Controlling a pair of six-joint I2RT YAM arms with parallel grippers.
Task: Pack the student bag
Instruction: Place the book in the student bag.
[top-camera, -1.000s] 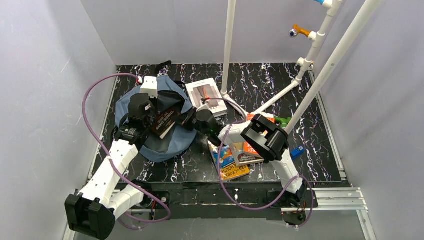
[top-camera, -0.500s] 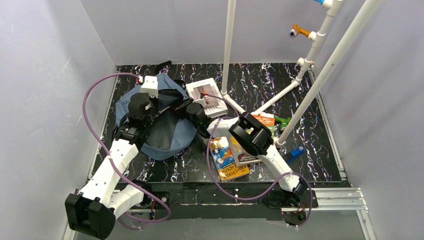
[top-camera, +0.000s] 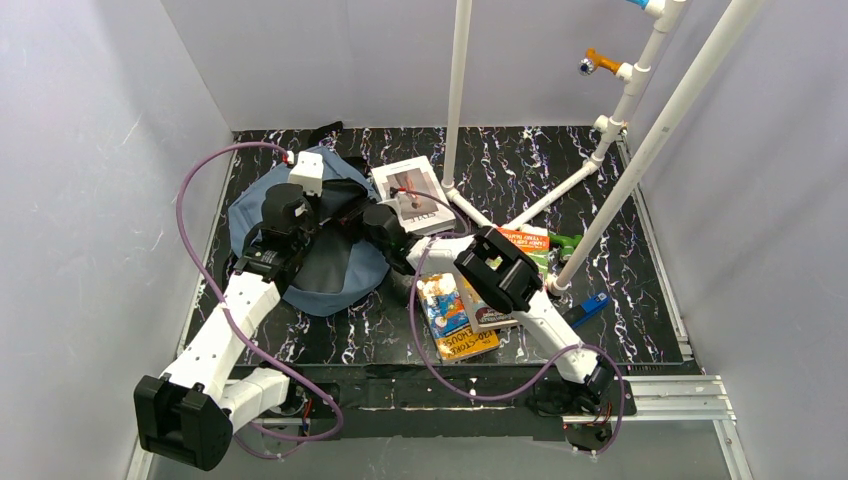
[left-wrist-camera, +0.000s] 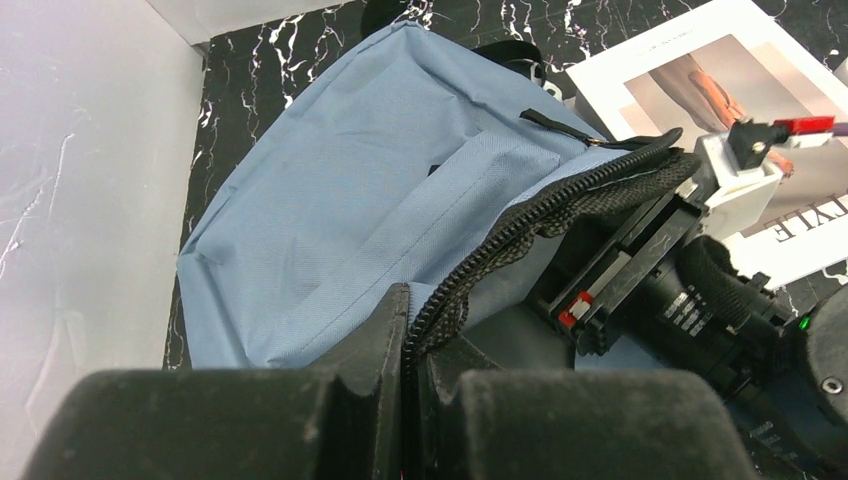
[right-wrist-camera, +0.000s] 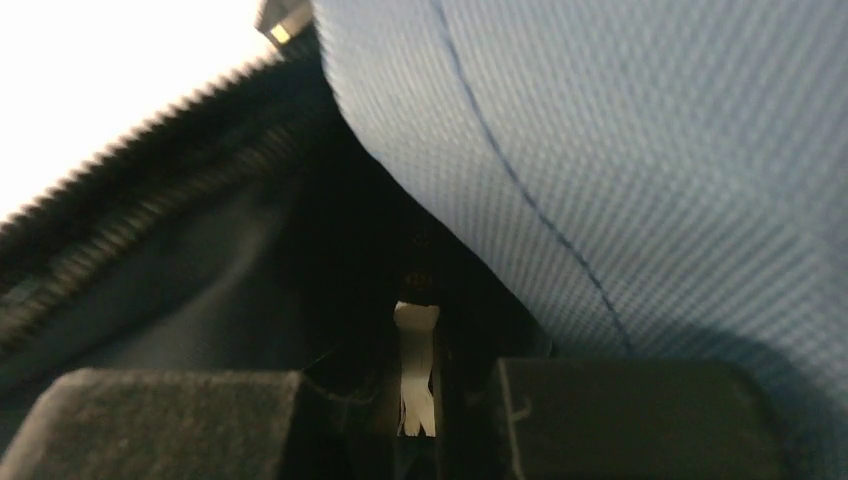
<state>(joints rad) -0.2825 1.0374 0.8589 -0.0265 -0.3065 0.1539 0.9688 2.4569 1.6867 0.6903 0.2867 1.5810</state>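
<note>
The slate-blue student bag (top-camera: 250, 215) lies at the left of the table, its mouth facing right. My left gripper (top-camera: 320, 208) is shut on the bag's black zipper edge (left-wrist-camera: 520, 225) and holds the mouth up; in the left wrist view the fingers (left-wrist-camera: 385, 330) pinch that trim. My right gripper (top-camera: 352, 216) reaches into the mouth. Its wrist view shows dark lining and blue fabric (right-wrist-camera: 640, 150). A book's pale page edge (right-wrist-camera: 417, 370) stands upright between the right gripper's (right-wrist-camera: 400, 400) fingers. The dark hides whether the pads touch the book.
A white magazine (top-camera: 412, 193) lies just right of the bag's mouth. A pile of colourful books (top-camera: 460, 320) sits near the front, under the right arm. An orange book (top-camera: 525, 240), a green item (top-camera: 565, 243) and a blue item (top-camera: 594, 303) lie beside the white pipe frame (top-camera: 455, 100).
The right gripper has carried the dark book toward the back and tipped it on edge in the bag's mouth, so the book no longer shows from above. The left gripper has kept its hold and shifted slightly.
</note>
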